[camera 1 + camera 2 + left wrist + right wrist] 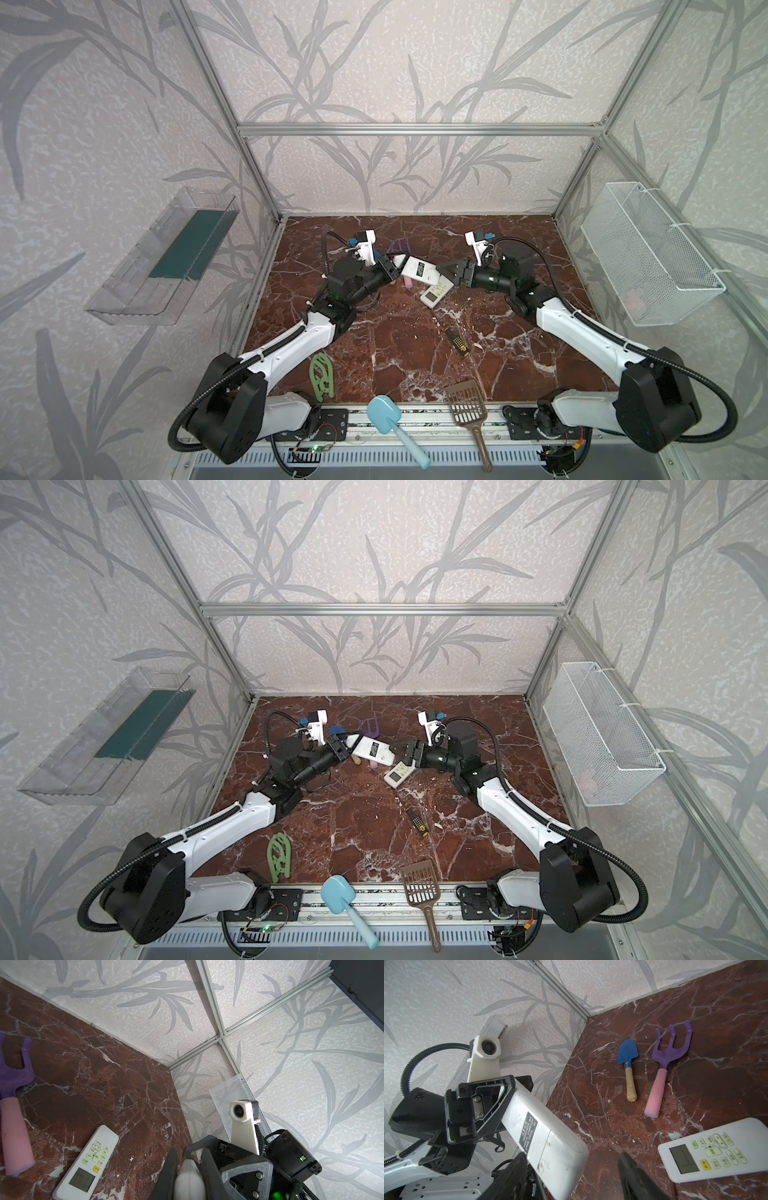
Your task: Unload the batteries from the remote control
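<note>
White plastic sits in the narrow jaws of the left gripper: one end of the remote control, label side up, held clear of the marble table. The right gripper has its jaws apart astride the other end, with one finger off it. The batteries are hidden, apparently behind the shut cover. A second remote lies nearby on the table, keypad up.

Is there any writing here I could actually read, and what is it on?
Nothing is legible.
The black label on the held remote control: white print, too small to read.
The buttons on the remote control on the table: characters too blurred to read.
</note>
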`<action>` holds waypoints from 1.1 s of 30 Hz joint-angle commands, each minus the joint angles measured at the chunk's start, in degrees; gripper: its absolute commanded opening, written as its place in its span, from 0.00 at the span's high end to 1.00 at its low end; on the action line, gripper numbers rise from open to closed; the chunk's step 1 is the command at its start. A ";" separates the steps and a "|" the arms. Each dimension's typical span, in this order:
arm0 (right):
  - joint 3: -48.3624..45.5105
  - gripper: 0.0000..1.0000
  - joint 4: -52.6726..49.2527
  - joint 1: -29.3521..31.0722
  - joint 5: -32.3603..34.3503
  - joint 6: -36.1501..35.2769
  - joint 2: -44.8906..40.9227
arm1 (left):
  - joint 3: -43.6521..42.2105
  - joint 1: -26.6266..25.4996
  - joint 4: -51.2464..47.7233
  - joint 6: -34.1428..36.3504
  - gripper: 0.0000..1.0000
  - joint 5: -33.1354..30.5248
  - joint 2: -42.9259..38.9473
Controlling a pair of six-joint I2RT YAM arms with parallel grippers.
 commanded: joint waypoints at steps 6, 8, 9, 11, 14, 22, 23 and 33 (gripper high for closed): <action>1.12 0.35 3.68 1.00 -2.67 1.14 1.86 | 2.88 -0.70 3.74 -1.82 1.00 -0.73 0.49; 1.04 0.37 3.88 1.24 -2.85 1.43 1.91 | 3.11 -0.66 3.76 -1.67 1.00 -0.62 0.77; 0.93 0.38 4.16 1.24 -2.93 1.68 1.99 | 3.21 -0.73 3.78 -1.51 1.00 -0.54 0.82; 0.73 0.39 4.72 1.33 -3.07 2.29 1.99 | 3.42 -0.74 4.06 -1.26 1.00 -0.53 1.15; 0.47 0.44 6.39 1.40 -3.63 3.83 2.14 | 3.47 -0.79 5.84 -1.43 1.00 -0.27 1.87; 0.55 0.55 11.21 1.42 -5.06 7.78 3.81 | 4.02 -1.22 9.10 -3.42 1.00 0.12 2.95; 0.55 0.56 11.83 1.43 -5.30 8.26 4.08 | 4.03 -1.17 9.12 -3.42 1.00 0.00 2.85; -0.50 0.68 14.44 1.43 -6.54 10.24 4.63 | 4.58 -1.22 10.77 -4.14 1.00 0.26 2.81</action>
